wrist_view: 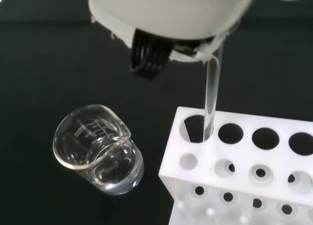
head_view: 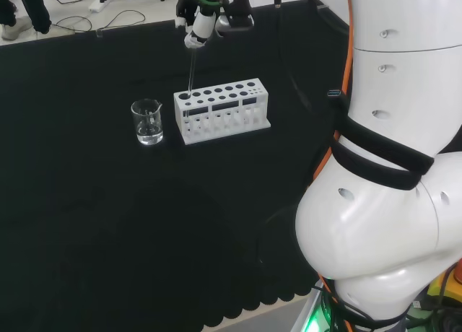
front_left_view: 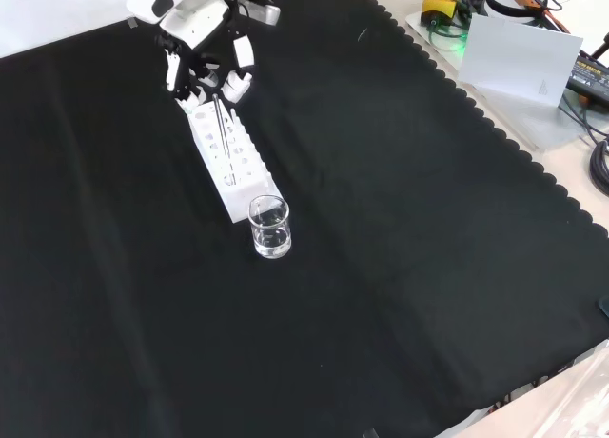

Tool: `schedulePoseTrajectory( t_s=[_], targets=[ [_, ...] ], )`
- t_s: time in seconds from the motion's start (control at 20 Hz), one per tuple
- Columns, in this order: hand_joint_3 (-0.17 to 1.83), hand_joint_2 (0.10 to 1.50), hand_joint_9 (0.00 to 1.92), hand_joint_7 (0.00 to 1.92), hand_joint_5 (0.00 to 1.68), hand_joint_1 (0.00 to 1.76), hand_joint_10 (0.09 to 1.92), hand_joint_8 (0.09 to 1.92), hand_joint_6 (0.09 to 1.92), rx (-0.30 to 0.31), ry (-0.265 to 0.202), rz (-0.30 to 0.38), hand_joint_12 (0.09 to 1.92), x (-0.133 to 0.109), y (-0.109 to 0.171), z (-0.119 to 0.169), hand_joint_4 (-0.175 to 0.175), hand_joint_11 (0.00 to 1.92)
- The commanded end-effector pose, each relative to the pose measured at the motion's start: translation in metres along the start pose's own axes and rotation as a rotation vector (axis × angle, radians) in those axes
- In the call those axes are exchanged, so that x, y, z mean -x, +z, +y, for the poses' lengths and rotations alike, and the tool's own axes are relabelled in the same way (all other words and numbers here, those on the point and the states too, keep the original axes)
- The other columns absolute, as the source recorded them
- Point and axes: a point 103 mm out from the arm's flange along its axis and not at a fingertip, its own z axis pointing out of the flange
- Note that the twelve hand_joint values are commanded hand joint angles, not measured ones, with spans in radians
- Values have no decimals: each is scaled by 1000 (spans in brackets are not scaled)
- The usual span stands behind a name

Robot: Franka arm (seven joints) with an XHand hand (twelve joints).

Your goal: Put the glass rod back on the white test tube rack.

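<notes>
glass rod (wrist_view: pixel 211 100) stands upright, its lower end in the corner hole of the white test tube rack (head_view: pixel 221 110), upper left in my head view; my hand (head_view: pixel 203 22) pinches its top. a beaker (head_view: pixel 147 121) sits just left.

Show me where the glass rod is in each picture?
Head view: the rod hangs from the hand at top centre, its tip at the rack's left end hole.
Front view: the rod slants over the rack at upper left.
Wrist view: the rod enters the rack's corner hole.
Shared landmark: the beaker beside that rack end.
</notes>
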Motion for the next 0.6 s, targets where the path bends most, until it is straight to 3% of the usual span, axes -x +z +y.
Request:
schedulePoseTrajectory(
  t_s=[0.05, 0.6],
  targets=[
    [767, 414, 1662, 1029, 661, 1264, 119, 708, 865, 23, 8, -7, 411, 2, -11, -3, -175, 1880],
    [761, 414, 1672, 1019, 648, 1264, 109, 710, 863, 50, 1, -16, 406, 2, -30, -19, -175, 1883]
  ],
)
